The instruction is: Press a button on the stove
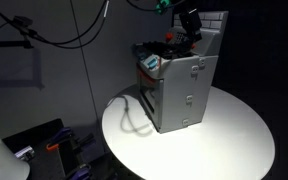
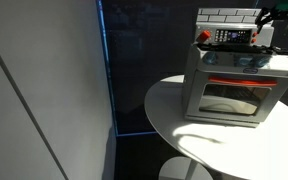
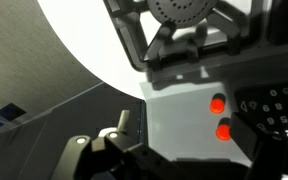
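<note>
The stove (image 1: pixel 184 85) is a small grey toy box on a round white table (image 1: pixel 239 135); in an exterior view its windowed oven door (image 2: pixel 232 98) faces the camera. Its pale tiled back panel (image 1: pixel 214 22) rises behind the cooktop. My gripper (image 1: pixel 189 25) hovers just above the stove's top, also seen in an exterior view (image 2: pixel 269 20). The wrist view shows a dark burner (image 3: pixel 179 20), a white control panel with two red buttons (image 3: pixel 217 102) (image 3: pixel 224 129) and a dark keypad (image 3: pixel 279 100). My gripper's fingers (image 3: pixel 189 150) sit apart, and the right one is close beside the lower red button.
A cable's shadow loops on the table beside the stove. A pale wall panel (image 2: pixel 44 90) stands close on one side. Dark equipment (image 1: pixel 34 145) lies on the robot's black stand beside the table.
</note>
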{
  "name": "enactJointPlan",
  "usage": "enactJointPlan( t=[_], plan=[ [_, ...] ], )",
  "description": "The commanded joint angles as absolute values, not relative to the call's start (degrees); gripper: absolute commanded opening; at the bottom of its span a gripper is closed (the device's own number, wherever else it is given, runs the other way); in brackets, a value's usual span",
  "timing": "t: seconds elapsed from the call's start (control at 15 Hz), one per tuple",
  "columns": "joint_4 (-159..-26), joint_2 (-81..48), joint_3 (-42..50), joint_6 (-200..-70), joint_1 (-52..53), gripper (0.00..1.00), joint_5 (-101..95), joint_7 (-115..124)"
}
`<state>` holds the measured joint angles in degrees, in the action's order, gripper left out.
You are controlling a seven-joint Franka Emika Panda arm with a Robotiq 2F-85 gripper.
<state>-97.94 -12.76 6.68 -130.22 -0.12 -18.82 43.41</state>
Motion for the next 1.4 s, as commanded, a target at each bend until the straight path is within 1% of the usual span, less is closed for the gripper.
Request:
enactJointPlan(
  t=[0.0, 0.4, 1.07, 1.33],
  plan=[
    [-101.1, -8.9, 5.6, -127.9, -0.1, 1.00, -15.1, 38.8],
    [-104.6, -3.7, 4.0, -122.4, -0.4, 1.00, -9.2, 31.3],
    [-105.4, 4.5, 3.3, -102.9, -0.9, 1.00, -4.2, 21.7],
    [-106.3, 7.7, 3.2, -98.9, -1.0, 1.00, -3.6, 18.7]
  ],
)
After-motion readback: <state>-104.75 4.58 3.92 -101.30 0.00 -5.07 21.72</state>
